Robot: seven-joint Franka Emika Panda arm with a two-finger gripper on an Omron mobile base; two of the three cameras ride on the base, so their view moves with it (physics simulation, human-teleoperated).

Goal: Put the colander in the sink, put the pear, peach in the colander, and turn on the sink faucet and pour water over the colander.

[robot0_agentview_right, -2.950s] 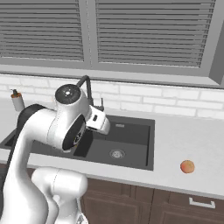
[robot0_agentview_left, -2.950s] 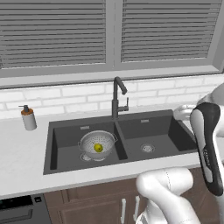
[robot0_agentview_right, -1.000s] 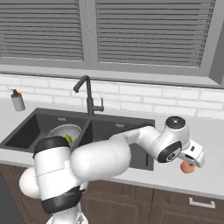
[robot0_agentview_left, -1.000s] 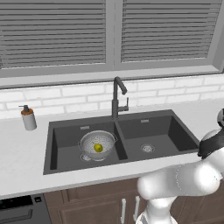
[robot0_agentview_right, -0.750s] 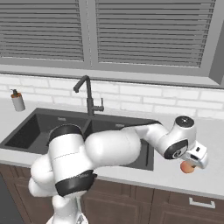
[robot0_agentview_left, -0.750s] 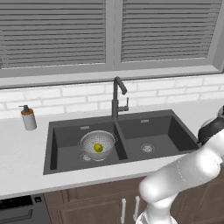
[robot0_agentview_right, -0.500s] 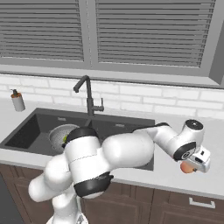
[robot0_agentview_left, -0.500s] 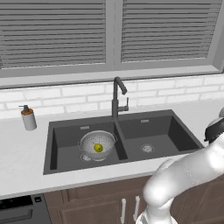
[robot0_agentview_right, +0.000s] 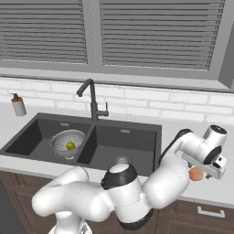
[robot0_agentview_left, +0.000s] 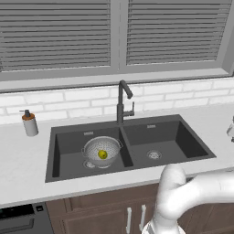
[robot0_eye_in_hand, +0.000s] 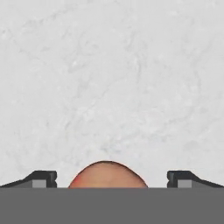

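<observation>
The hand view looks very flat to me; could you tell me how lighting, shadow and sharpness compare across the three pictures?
Hand view: even light on the marble counter, no glare, peach soft-edged and cut off below. Left base view: the sink basins are dark, with the colander crisp. Right base view: faint shading under the end effector.

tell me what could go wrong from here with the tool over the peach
1. The peach is round and lies loose on the smooth counter. The tool stands open with a finger on either side; an off-centre close might nudge it away.
2. The sink is well to the side of the peach, so a weak grip could drop it on the way.
3. The colander already holds the pear; a high release might bounce the peach out.
</observation>
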